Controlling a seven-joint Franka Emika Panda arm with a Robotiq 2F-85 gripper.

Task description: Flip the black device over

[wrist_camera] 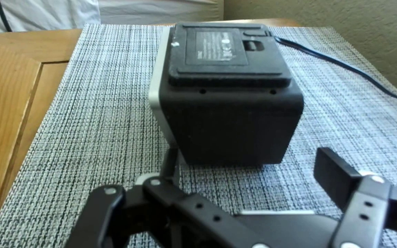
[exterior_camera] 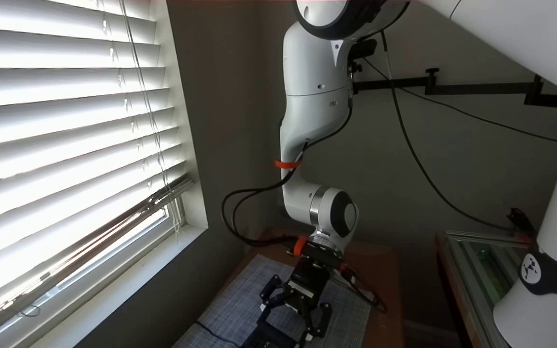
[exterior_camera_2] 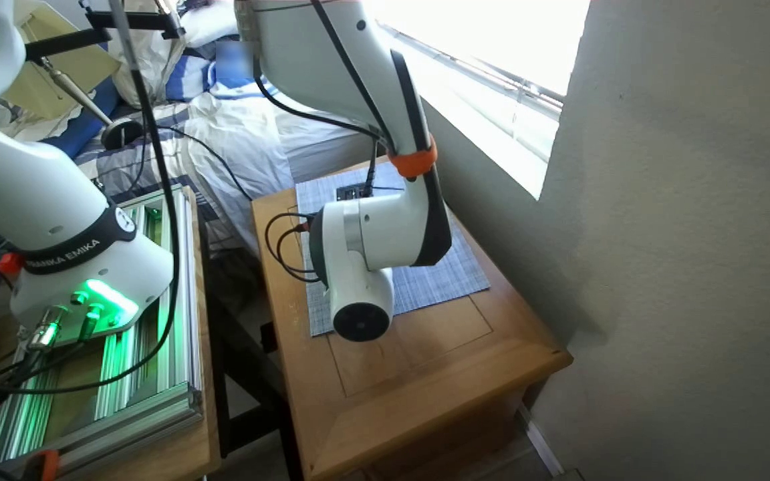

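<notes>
The black device (wrist_camera: 231,127) is a boxy black gadget with a light grey strip along its left side. In the wrist view its panel with a printed label and a small latch faces up. It rests on the grey woven mat (wrist_camera: 98,120). It shows partly at the bottom edge of an exterior view (exterior_camera: 269,336) and partly behind the arm in an exterior view (exterior_camera_2: 350,192). My gripper (wrist_camera: 253,170) is open around the device's near end. The left finger is close to its lower left edge; contact cannot be told. The right finger stands apart. The gripper also shows in an exterior view (exterior_camera: 285,324).
A black cord (wrist_camera: 339,63) runs from the device across the mat to the right. The mat lies on a wooden table (exterior_camera_2: 418,381). A wall and a window with blinds (exterior_camera: 65,121) stand beside the table. A bed (exterior_camera_2: 244,140) is beyond its far end.
</notes>
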